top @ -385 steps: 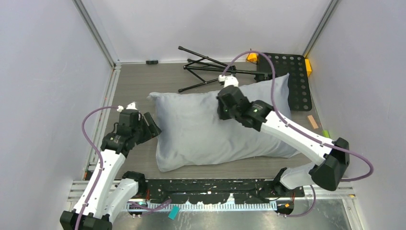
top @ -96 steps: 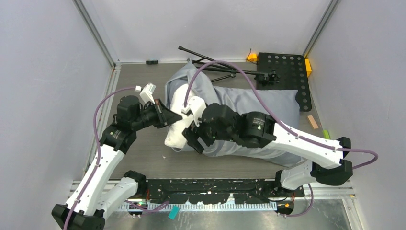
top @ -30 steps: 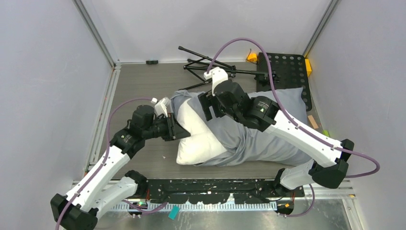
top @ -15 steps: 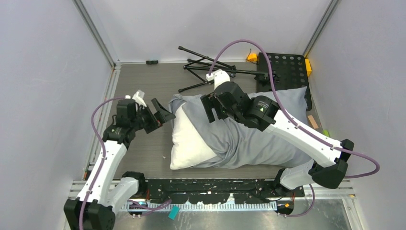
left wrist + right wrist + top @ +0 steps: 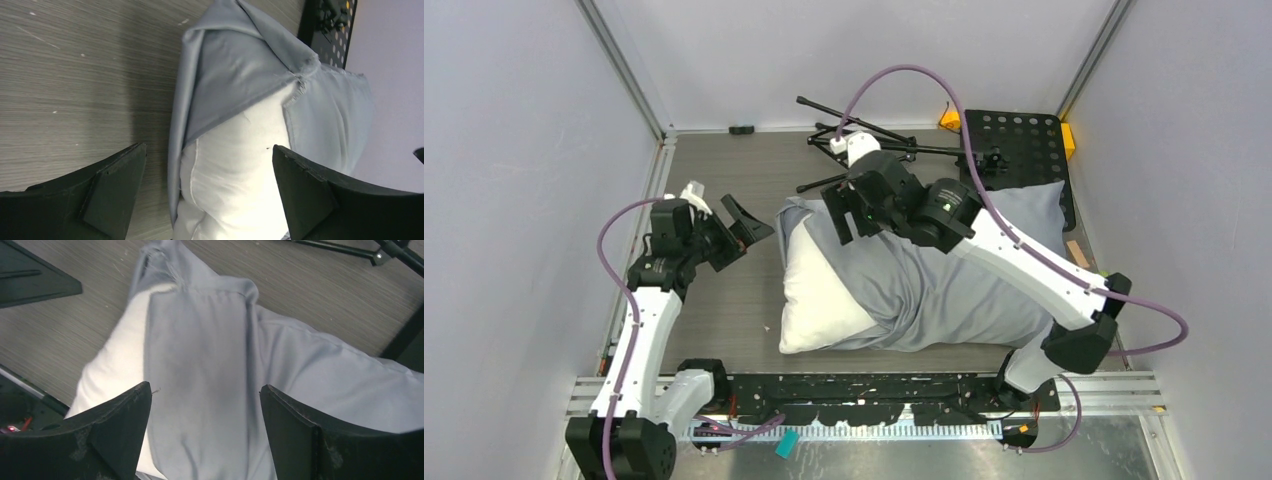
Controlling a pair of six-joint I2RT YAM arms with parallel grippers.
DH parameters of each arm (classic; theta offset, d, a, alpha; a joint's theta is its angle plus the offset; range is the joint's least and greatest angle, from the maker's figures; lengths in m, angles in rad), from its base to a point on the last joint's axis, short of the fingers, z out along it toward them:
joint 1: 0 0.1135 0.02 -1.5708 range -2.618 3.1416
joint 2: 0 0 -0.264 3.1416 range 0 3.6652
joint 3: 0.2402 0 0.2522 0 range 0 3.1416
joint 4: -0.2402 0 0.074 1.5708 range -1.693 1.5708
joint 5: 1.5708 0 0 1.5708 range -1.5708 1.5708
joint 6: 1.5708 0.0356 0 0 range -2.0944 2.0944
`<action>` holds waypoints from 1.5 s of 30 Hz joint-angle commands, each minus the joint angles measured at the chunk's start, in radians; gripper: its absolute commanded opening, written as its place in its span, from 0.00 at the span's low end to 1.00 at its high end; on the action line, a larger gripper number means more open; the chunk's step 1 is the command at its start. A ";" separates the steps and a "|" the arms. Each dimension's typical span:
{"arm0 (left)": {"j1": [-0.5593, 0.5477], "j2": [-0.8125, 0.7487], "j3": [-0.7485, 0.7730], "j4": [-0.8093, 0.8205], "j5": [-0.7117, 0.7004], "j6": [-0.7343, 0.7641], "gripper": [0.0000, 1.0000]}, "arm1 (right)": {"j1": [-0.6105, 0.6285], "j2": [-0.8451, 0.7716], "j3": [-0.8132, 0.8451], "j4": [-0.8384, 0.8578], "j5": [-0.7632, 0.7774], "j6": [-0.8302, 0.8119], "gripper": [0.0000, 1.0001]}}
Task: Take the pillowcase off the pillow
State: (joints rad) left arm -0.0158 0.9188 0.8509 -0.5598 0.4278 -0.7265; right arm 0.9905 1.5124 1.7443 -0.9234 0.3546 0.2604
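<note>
Pillowcase (image 5: pixel 944 290) half off pillow (image 5: pixel 819 300) — frayed hem (image 5: pixel 300 85) clearest from left wrist — left hand (image 5: pixel 207 148), right hand (image 5: pixel 205 387) gape empty.

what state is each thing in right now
pillowcase: partly pulled back, covers most of the pillow
pillow: one end bare, rest inside the pillowcase
left end effector: open, empty
right end effector: open, empty, above the pillowcase
tripod: unfolded, lying flat

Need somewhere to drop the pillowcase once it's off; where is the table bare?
The table is bare in the far-left corner, left of the pillow and beyond the left gripper. Crowded: unfolded black stand and perforated plate at the back, pillowcase across the right.
</note>
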 commanded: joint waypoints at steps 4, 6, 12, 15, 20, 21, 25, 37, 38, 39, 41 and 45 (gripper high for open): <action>0.077 -0.024 -0.046 0.037 -0.075 -0.041 0.98 | 0.139 0.227 0.301 -0.137 0.114 0.013 0.84; 0.077 -0.029 -0.082 0.086 -0.059 -0.073 0.96 | 0.172 0.277 0.351 -0.140 0.113 0.017 0.85; 0.078 0.016 -0.154 0.203 0.035 -0.125 0.91 | 0.234 0.437 0.512 -0.204 0.128 0.033 0.88; 0.078 0.027 -0.181 0.256 0.049 -0.140 0.89 | 0.254 0.496 0.547 -0.250 0.111 0.070 0.88; 0.078 0.031 -0.227 0.373 0.064 -0.160 0.88 | 0.309 0.484 0.450 -0.260 0.194 0.178 0.89; 0.077 0.034 -0.233 0.399 0.075 -0.159 0.88 | 0.313 0.485 0.419 -0.261 0.207 0.199 0.90; 0.077 0.061 -0.253 0.474 0.107 -0.159 0.91 | 0.314 0.503 0.329 -0.280 0.266 0.248 0.92; 0.065 0.152 -0.193 0.536 0.180 -0.091 0.76 | 0.284 0.316 0.068 -0.096 0.292 0.206 0.00; 0.054 0.149 -0.164 0.471 0.162 -0.051 0.77 | 0.283 0.287 0.053 -0.079 0.281 0.198 0.00; 0.042 0.142 -0.149 0.423 0.136 -0.020 0.77 | 0.282 0.243 0.034 -0.059 0.269 0.192 0.00; 0.025 0.120 -0.150 0.441 0.135 -0.004 0.78 | 0.278 0.172 -0.016 -0.009 0.234 0.178 0.00; -0.047 0.074 -0.180 0.551 0.146 -0.016 0.75 | 0.243 0.045 -0.113 0.073 0.131 0.171 0.00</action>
State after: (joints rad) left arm -0.0059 1.0473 0.6575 -0.1005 0.5568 -0.7845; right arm 1.2701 1.7065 1.6882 -0.9588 0.5453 0.4427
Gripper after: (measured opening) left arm 0.761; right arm 0.045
